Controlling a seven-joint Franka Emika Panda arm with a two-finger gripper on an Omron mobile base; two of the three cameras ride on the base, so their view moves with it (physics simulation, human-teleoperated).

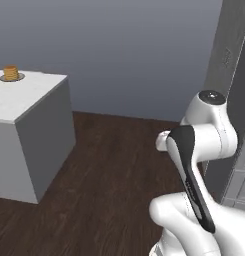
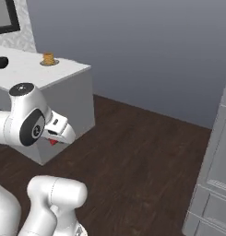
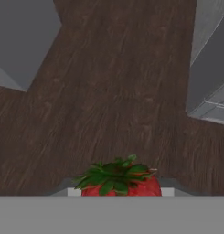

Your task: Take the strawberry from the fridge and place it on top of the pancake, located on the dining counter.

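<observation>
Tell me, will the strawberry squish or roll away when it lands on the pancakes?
The strawberry looks rounded, so it might roll once let go. The gripper already holds it unharmed, so it probably isn't too squishy. The pancake stack has a small top, so the strawberry could tumble off.

The arm is built of glossy white rounded segments. Joints are capped in dark grey, and one black panel is seen along a link.

Even, shadowless rendered light; soft, slightly blurred frames.
</observation>
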